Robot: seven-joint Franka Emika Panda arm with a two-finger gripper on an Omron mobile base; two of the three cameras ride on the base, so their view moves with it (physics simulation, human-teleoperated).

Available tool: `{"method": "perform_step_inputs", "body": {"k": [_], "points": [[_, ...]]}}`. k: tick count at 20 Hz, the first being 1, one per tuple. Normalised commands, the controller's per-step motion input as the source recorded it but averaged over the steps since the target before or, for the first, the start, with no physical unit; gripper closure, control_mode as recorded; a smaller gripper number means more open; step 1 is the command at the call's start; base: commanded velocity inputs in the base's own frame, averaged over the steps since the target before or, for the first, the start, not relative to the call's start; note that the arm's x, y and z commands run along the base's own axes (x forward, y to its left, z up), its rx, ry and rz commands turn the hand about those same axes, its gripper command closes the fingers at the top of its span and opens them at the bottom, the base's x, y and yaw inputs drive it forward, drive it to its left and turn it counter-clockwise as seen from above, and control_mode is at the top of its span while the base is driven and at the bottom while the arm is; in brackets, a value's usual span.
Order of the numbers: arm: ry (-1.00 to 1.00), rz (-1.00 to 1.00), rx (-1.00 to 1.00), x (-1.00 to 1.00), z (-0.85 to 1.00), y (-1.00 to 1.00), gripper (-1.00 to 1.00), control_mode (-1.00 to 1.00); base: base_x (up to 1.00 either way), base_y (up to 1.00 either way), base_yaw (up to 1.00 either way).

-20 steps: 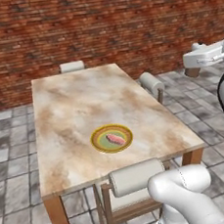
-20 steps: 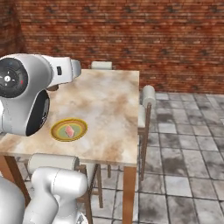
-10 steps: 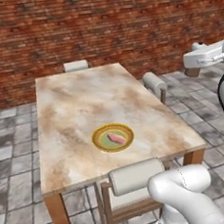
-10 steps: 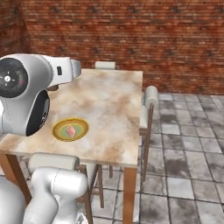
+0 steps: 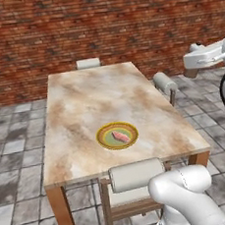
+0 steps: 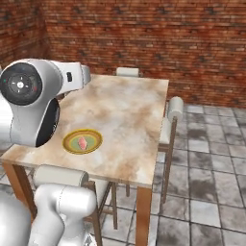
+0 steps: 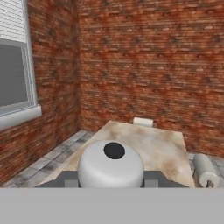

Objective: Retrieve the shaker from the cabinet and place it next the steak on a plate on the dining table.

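No brand, label or writing can be read anywhere. The shaker [image 7: 111, 164] sits clamped in the hand [image 7: 111, 181], its pale cap with a dark centre spot facing the hand camera, held high and short of the dining surface [image 5: 85, 112]. On that surface lies the plate [image 5: 117, 135] with the steak [image 5: 120, 136] on it, nearer the robot's end. Chairs [image 5: 135, 176] stand tucked in at the near end, the far end and one long side. A brick wall [image 5: 99, 22] rises behind, and a window [image 7: 15, 74] shows in the side wall.
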Motion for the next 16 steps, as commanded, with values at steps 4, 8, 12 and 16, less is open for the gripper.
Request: {"method": "perform_step_inputs", "body": {"k": [4,8,12,16], "points": [[0.0,0.43,-0.02,0.71,-0.46,-0.11,1.0,-1.0,0.0,0.0,0.0],[0.0,0.48,-0.07,0.59,-0.6,-0.12,1.0,-1.0,0.0,0.0,0.0],[0.0,0.49,-0.13,0.36,-0.56,-0.13,1.0,-1.0,0.0,0.0,0.0],[0.0,0.5,-0.18,0.35,-0.58,-0.05,1.0,-1.0,0.0,0.0,0.0]]}}
